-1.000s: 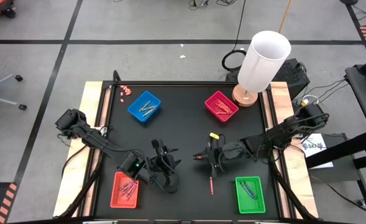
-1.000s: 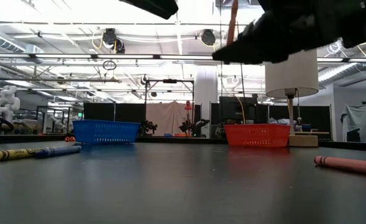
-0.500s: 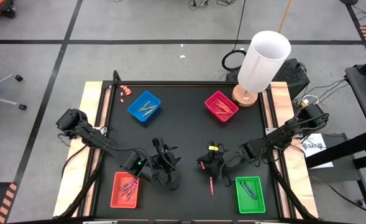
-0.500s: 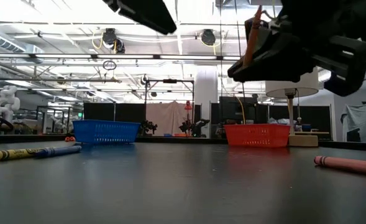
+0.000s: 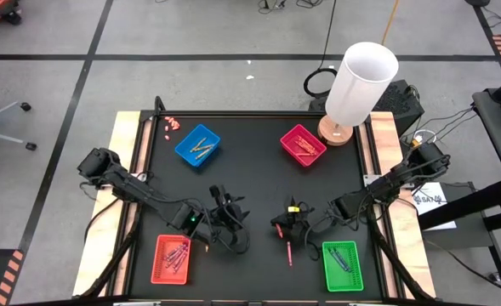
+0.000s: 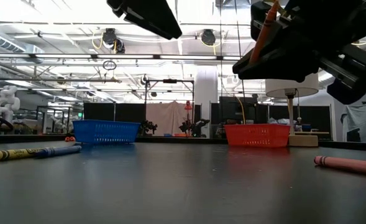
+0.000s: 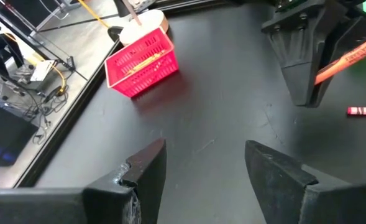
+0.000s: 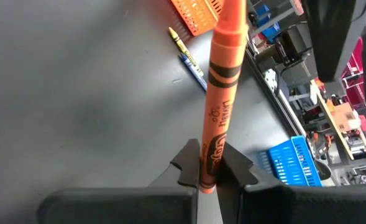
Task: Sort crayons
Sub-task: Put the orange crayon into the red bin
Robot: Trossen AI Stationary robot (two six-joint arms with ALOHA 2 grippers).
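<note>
1. Right tool (image 8: 209, 167) hung above the black tabletop (image 5: 259, 178) near its front middle, fingers pressed together on an orange crayon (image 8: 220, 93). The crayon stood roughly upright out of the pinch, gripped near its lower end.
2. Left tool (image 7: 204, 165) hovered beside it over the front-left part of the tabletop, fingers spread with nothing between them.
3. A red-pink crayon (image 5: 288, 252) lay loose on the tabletop just in front of the right tool, beside the green tray (image 5: 343, 265).
4. A yellow crayon (image 6: 12, 154) and a blue crayon (image 6: 57, 150) lay end to end on the tabletop in the low view.
5. Trays: blue tray (image 5: 197, 145) at rear left with yellow-orange crayons in it; magenta tray (image 5: 303, 144) at rear right with a few sticks; red tray (image 5: 170, 259) at front left holding several crayons; green tray at front right holding blue ones.
6. A white lamp (image 5: 361, 85) stood at the rear right corner.
</note>
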